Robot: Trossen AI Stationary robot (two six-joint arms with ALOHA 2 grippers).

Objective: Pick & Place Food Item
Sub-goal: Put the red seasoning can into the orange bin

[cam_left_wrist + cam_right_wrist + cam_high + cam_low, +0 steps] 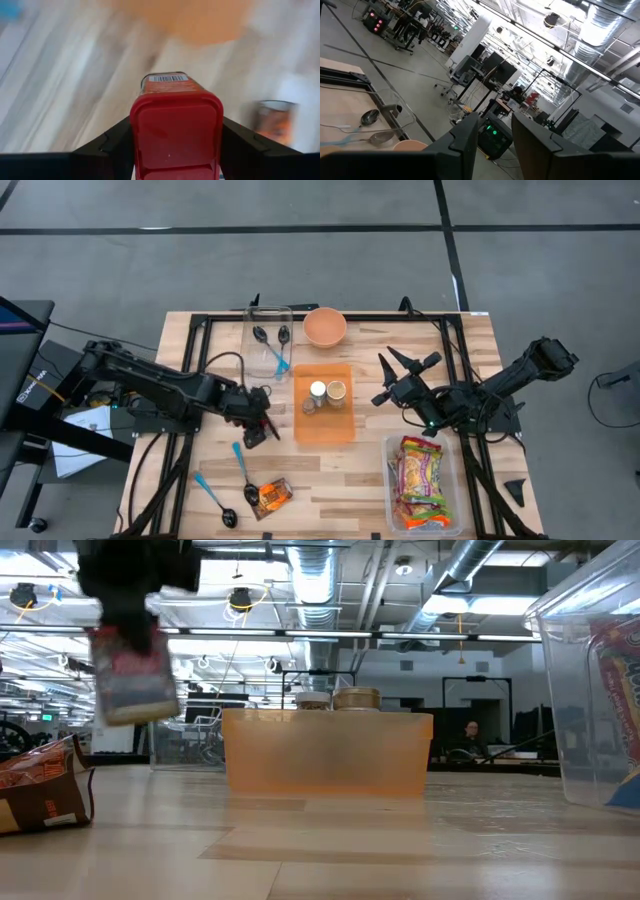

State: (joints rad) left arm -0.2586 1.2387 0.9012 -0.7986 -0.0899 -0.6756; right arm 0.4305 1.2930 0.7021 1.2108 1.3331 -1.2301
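My left gripper (pixel 258 423) is shut on a red-lidded container (pixel 175 120) with a barcode label, left of the orange tray (pixel 325 435). In the low view the container (pixel 130 680) hangs well above the table. Three small jars (pixel 328 391) stand in the tray. My right gripper (pixel 392 375) is open and empty above the table to the right of the tray, its fingers pointing toward the far left. My left gripper pinches the container between its two fingers (pixel 115 142), one on each of two opposite sides of the red lid (pixel 176 135). In the low view the container hangs below the gripper, slightly tilted and lifted clear of the table.
An orange bowl (pixel 325 327) and a clear box holding spoons (pixel 270 338) sit at the far edge. A clear bin of snack bags (pixel 425 480) is at the near right. Two blue-handled spoons (pixel 243 470) and an orange snack packet (pixel 270 497) lie at the near left.
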